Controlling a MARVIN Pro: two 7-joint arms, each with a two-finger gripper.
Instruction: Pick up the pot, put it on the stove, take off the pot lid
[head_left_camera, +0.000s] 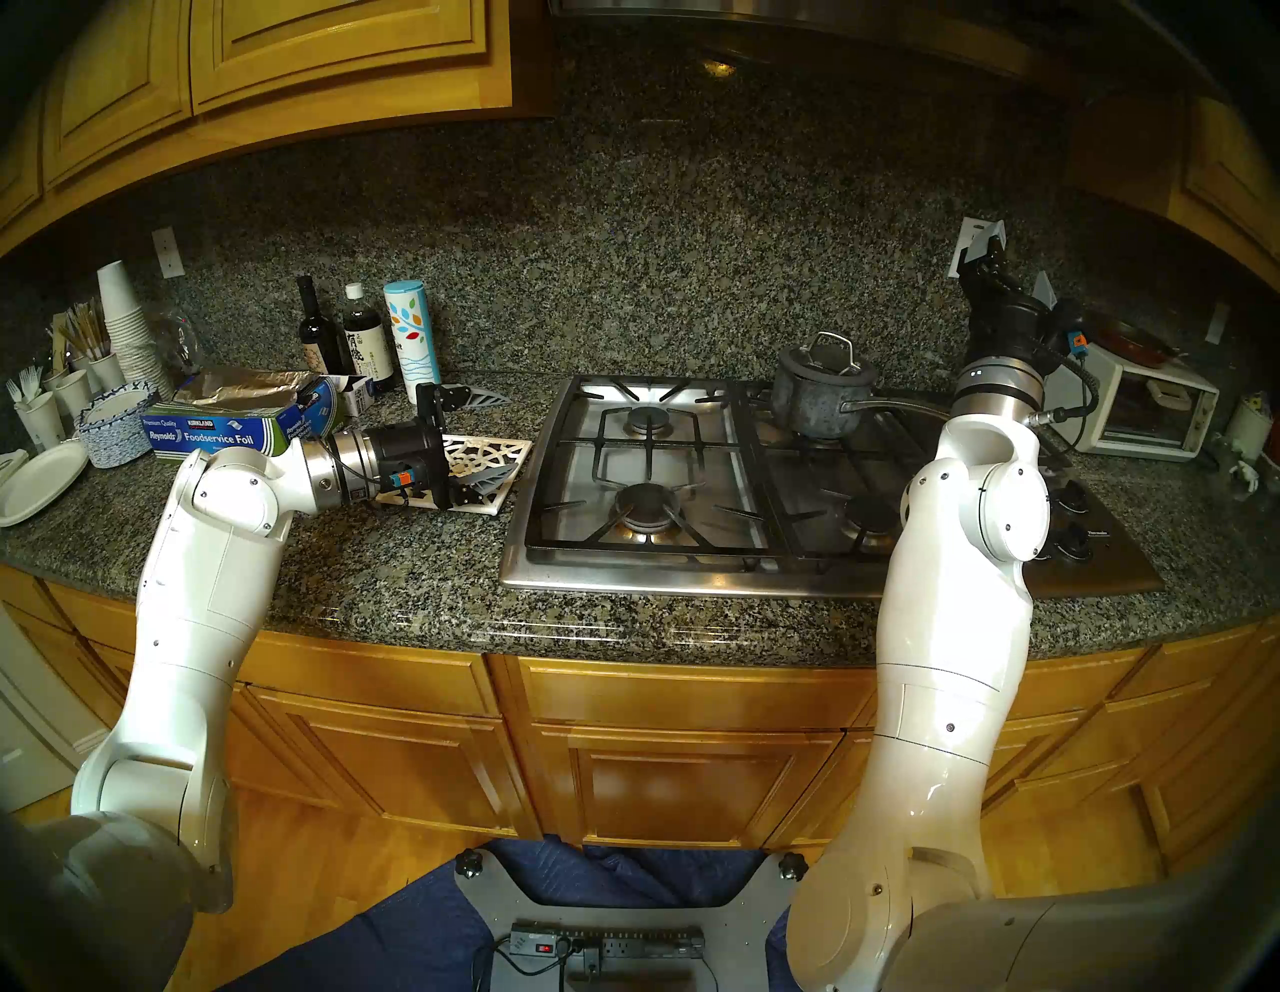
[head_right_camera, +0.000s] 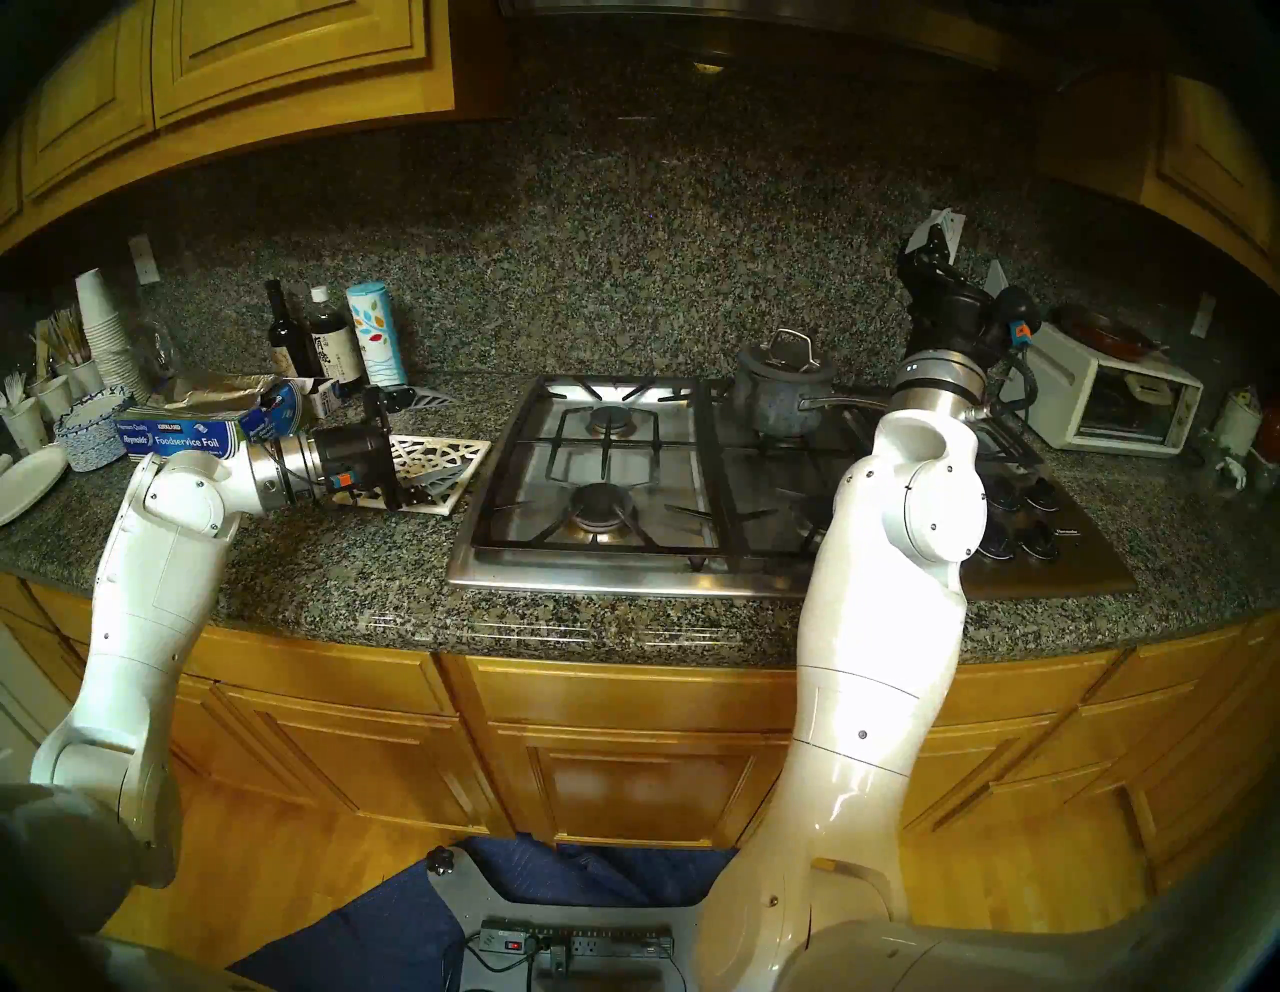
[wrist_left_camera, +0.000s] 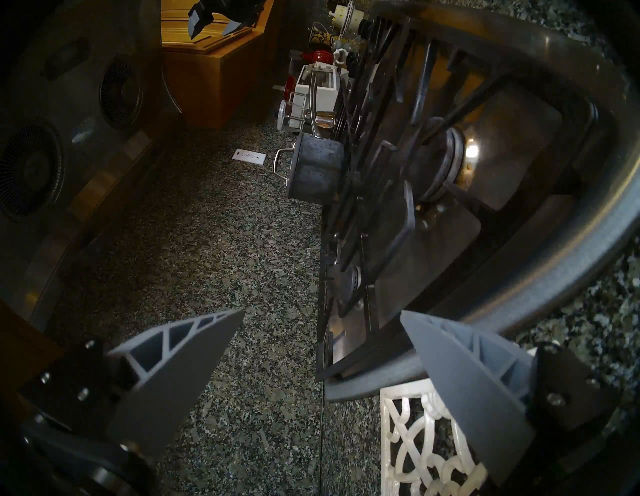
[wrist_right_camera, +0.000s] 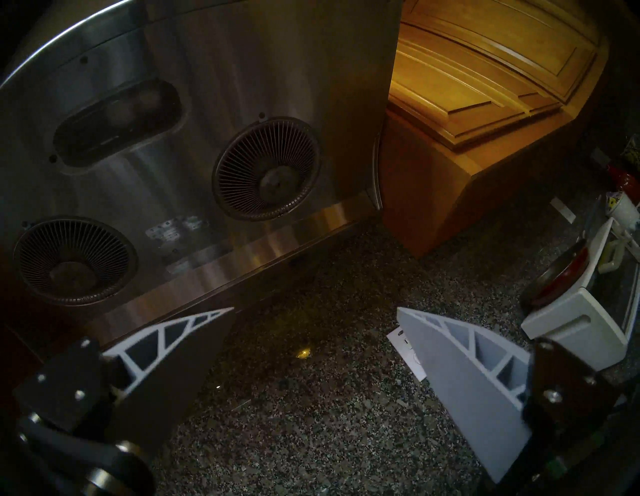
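The dark grey pot (head_left_camera: 821, 405) stands on the back middle burner of the stove (head_left_camera: 692, 575), its long handle pointing right. The dark grey pot lid (head_left_camera: 831, 360) sits on it, loop handle up. Both show in the right head view, pot (head_right_camera: 779, 405) and lid (head_right_camera: 788, 355) on the stove (head_right_camera: 589, 575), and in the left wrist view, pot (wrist_left_camera: 315, 169) and lid (wrist_left_camera: 291, 166). My left gripper (head_left_camera: 495, 440) (wrist_left_camera: 322, 313) is open and empty, low over the white trivet (head_left_camera: 485, 454) left of the stove. My right gripper (head_left_camera: 987, 242) (wrist_right_camera: 315, 310) is open and empty, raised and pointing up at the backsplash, behind and right of the pot.
A foil box (head_left_camera: 208, 429), bottles (head_left_camera: 318, 332), a canister, paper cups and plates crowd the left counter. A white toaster oven (head_left_camera: 1143, 409) stands right of the stove. Black knobs (head_left_camera: 1073, 540) sit at the stove's right. The range hood (wrist_right_camera: 173, 138) hangs overhead.
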